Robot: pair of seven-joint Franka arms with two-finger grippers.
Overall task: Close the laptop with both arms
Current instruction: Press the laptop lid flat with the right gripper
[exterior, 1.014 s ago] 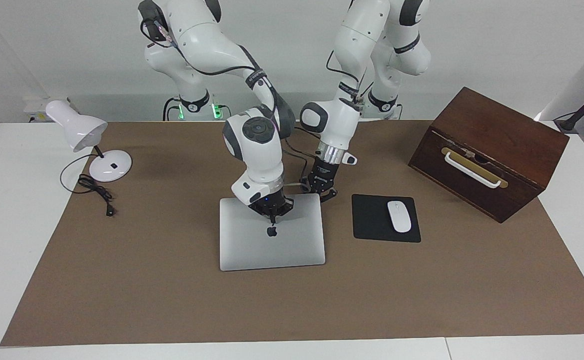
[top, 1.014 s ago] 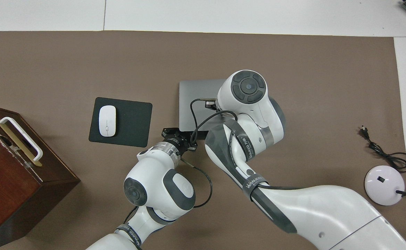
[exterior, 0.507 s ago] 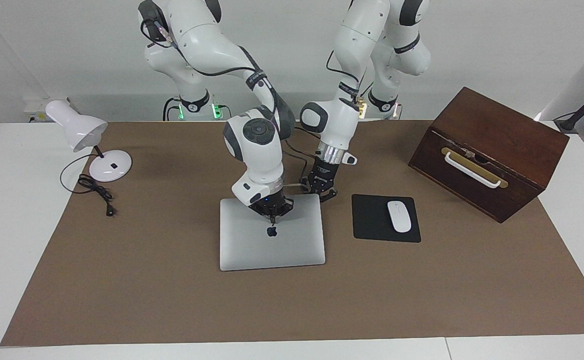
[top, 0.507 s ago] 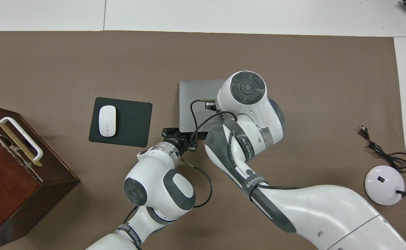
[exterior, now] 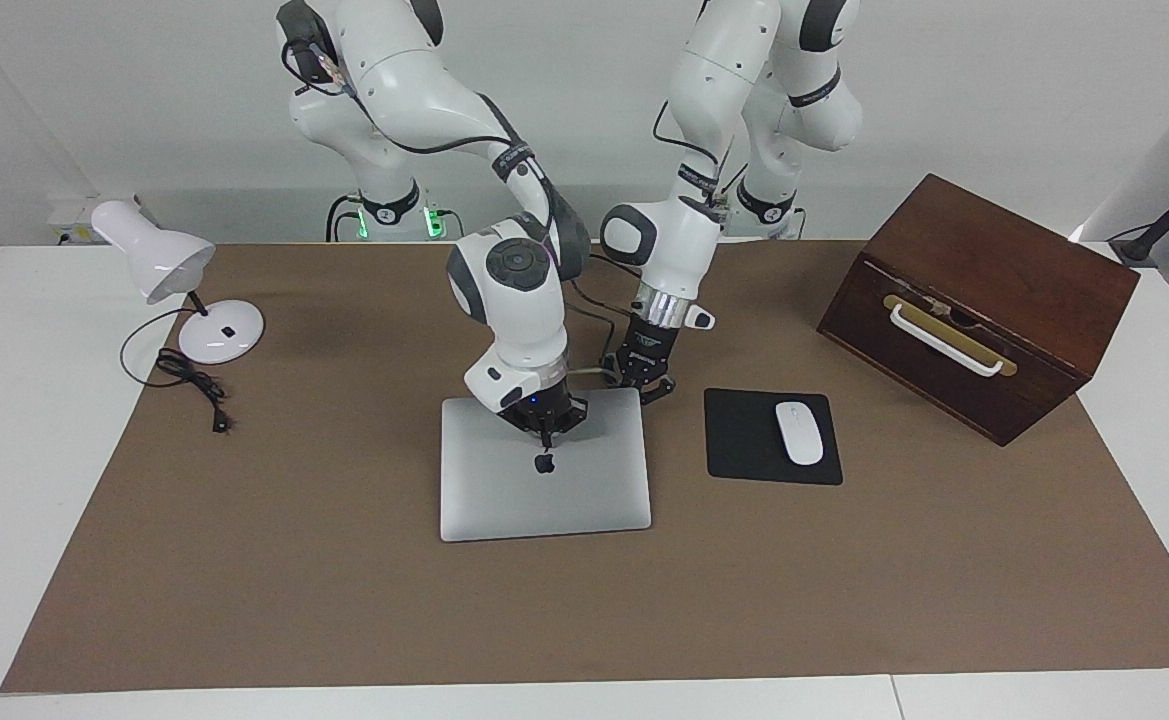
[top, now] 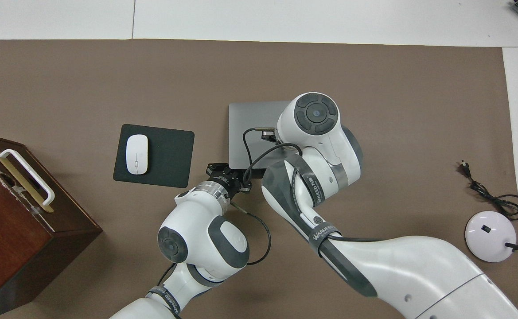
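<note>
The silver-grey laptop lies partly open on the brown mat, its dark apple logo facing up. My right gripper points straight down with its fingers together, the tip on the lid just on the robots' side of the logo. In the overhead view the right arm's wrist covers that gripper and much of the laptop. My left gripper is low at the laptop's corner nearest the robots, toward the left arm's end; it also shows in the overhead view.
A black mouse pad with a white mouse lies beside the laptop toward the left arm's end. A dark wooden box stands past it. A white desk lamp and its cable are at the right arm's end.
</note>
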